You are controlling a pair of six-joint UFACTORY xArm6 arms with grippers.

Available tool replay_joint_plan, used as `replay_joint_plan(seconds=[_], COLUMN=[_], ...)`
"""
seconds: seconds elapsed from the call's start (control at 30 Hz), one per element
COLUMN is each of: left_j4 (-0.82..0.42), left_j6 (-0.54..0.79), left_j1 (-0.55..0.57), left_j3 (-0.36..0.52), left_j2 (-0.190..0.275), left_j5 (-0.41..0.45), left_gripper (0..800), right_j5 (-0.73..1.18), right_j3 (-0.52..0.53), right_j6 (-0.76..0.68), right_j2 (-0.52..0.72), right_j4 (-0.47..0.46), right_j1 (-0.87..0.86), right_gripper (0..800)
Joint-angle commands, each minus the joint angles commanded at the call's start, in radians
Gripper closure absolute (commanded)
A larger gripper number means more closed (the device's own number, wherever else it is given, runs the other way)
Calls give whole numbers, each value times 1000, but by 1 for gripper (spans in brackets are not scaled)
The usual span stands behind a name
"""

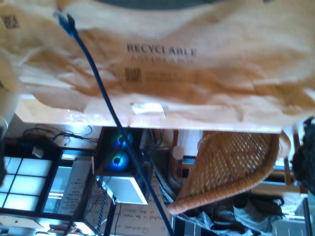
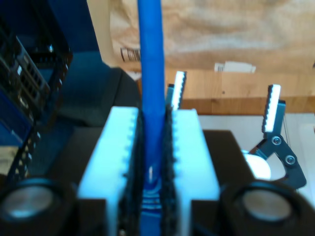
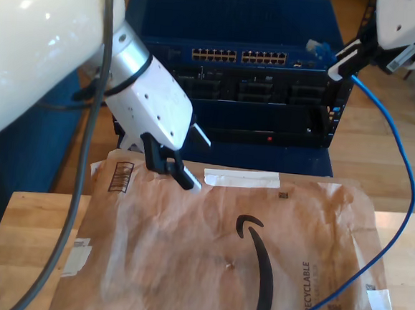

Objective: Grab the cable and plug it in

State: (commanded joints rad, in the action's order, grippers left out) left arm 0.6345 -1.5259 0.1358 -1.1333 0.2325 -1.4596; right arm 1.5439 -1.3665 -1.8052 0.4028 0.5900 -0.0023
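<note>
The cable [image 2: 150,59] is thin and bright blue, and my second gripper [image 2: 151,115] is shut on it, with its white pads pressed against both sides. In the exterior view my second gripper [image 3: 340,65] is at the upper right, in front of the blue rack [image 3: 226,99]. A pale plug end [image 3: 315,46] sticks out beside the row of ports [image 3: 237,57]. From there the cable [image 3: 401,177] hangs down and curves over the brown paper mailer [image 3: 206,263]. My first gripper [image 3: 193,157] stands open above the mailer's far edge. Its serrated fingers [image 2: 272,105] are spread with nothing between them. The cable [image 1: 106,103] also crosses the mailer [image 1: 206,73] in the first wrist view.
The mailer lies on a wooden table [image 3: 21,241]. Behind the table stands the rack with a network switch and dark panels [image 3: 256,90]. Past the table edge I see a wicker chair [image 1: 226,167], a computer with glowing fans [image 1: 118,150] and a black shelf [image 1: 29,182].
</note>
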Motion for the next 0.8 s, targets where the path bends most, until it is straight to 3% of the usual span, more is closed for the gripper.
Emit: replay_joint_plan(seconds=[0.33, 0.67, 0.8], left_j4=[120, 305, 324], left_j6=[12, 52, 52], left_j1=[2, 0, -5], left_j3=[-158, -189, -190], left_j2=[-5, -5, -3], left_j5=[-60, -107, -109], left_gripper=[0, 1, 1], right_j5=[0, -11, -11], right_j3=[6, 3, 3], right_j6=[-9, -52, -52], right_j2=[26, 23, 11], right_j4=[26, 64, 72], right_j1=[8, 23, 44], right_gripper=[796, 796, 796])
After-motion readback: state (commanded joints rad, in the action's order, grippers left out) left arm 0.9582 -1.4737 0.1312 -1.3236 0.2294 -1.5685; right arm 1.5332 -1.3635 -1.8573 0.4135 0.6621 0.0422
